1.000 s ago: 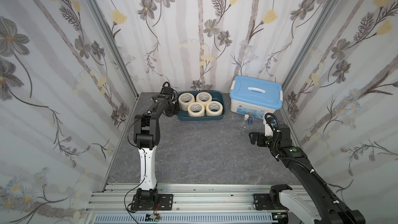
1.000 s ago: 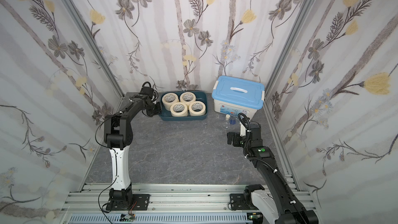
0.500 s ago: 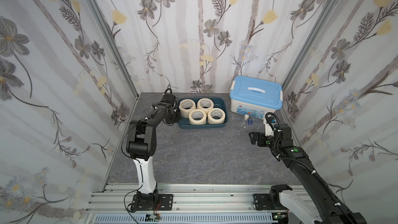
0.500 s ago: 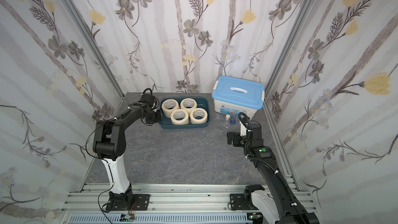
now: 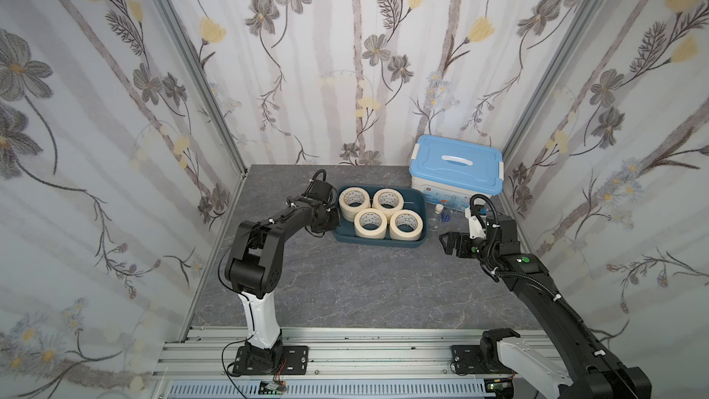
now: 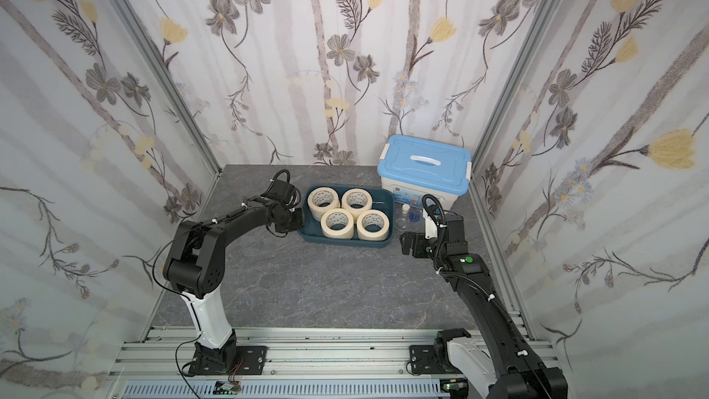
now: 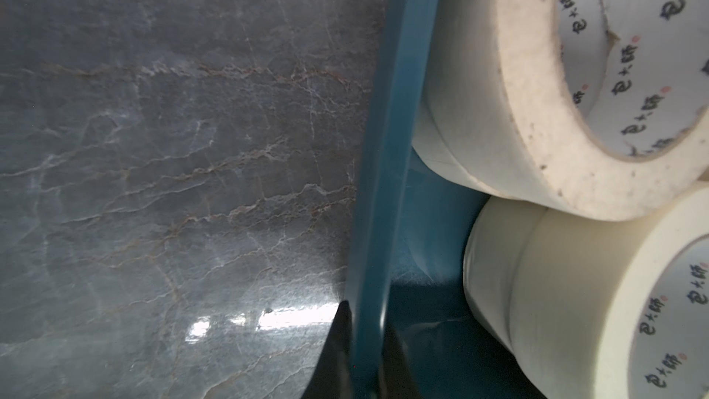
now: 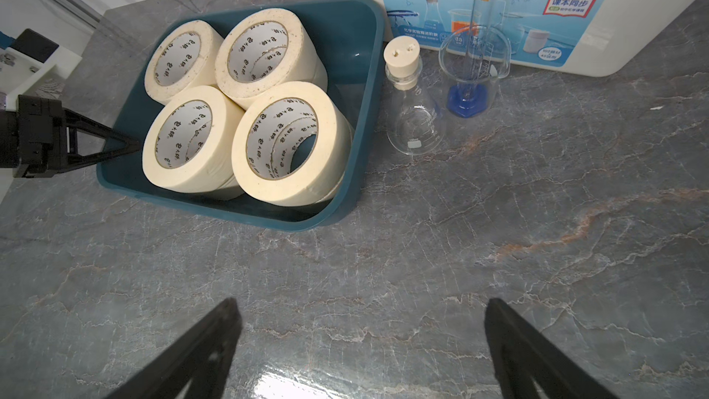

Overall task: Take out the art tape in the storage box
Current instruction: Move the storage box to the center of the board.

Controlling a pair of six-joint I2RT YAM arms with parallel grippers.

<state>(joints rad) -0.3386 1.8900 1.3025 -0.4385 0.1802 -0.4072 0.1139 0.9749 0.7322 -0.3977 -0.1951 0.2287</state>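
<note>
The left gripper point(image 7: 366, 343) is clenched on one short side wall of the box point(image 7: 395, 109). One tapered black finger point(image 7: 339, 343) sits outside the wall and its partner inside, with the thin teal plastic pinched between them, close to the box corner nearest the arm bases. The right gripper point(image 8: 364, 339) is released. Its two pointed black fingers point(image 8: 207, 351) are spread wide above bare table point(image 8: 498, 243) off the box's opposite short side, well apart from it, grasping and touching nothing. The tape point(image 8: 284, 147) is all inside the box: flat-lying cream rings of matte paper with white cores printed in small dark characters. The rolls stand in four stacks pressed against each other, with a lower roll showing under the top ones. The faces of the two stacks farther from the bases look speckled and slightly frayed. The box is shallow, glossy dark teal, rectangular with rounded corners, and has no lid. Just beside its free short wall stand a clear glass flask point(image 8: 414, 120) with a pale stopper and a beaker point(image 8: 474, 71) holding a blue-footed cylinder. Beyond them is a white bin point(image 5: 456, 163) with a light-blue handled lid. The table is polished grey stone pattern with pale and rusty veins.
</note>
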